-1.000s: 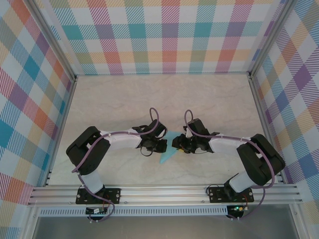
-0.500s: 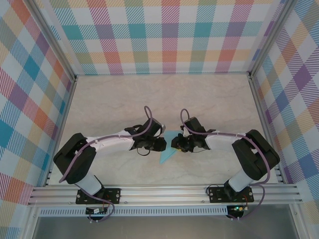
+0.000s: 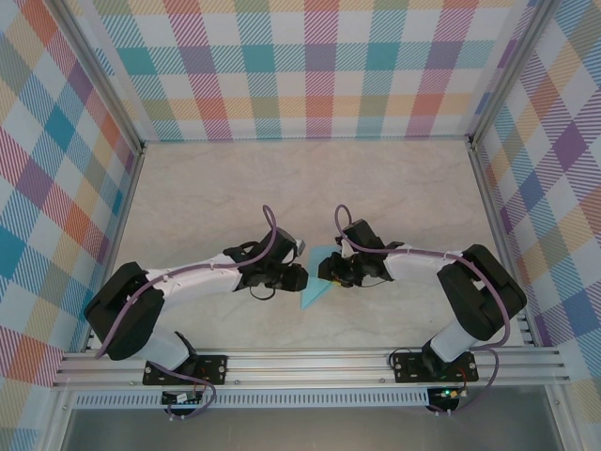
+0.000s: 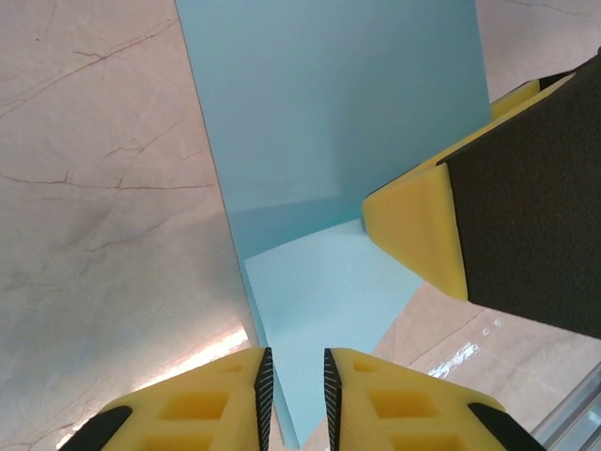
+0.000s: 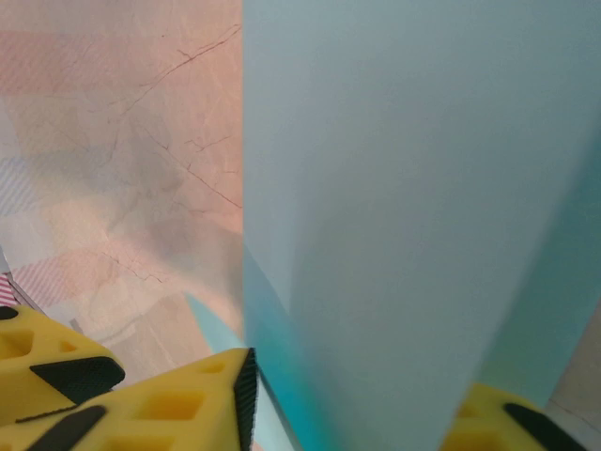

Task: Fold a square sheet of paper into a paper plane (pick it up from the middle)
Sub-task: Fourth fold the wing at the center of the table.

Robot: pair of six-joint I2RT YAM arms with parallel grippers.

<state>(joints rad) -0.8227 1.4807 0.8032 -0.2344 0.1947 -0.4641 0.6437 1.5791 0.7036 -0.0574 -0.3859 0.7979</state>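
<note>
Paper folding is going on in the middle of the bench. The blue paper lies between the two arms, partly folded, with a point aimed at the near edge. The left end effector is almost closed, with just a thin slit. The paper's tip runs into that slit and looks loose, not pinched. The right end effector has its fingers apart with a raised flap between them. I cannot tell if it squeezes the flap.

To fold well, I think one side should hold the paper down. The other should push the flap over slowly, line up the edges, then rub the crease flat. A hard pull could tear the paper or drag it away.
</note>
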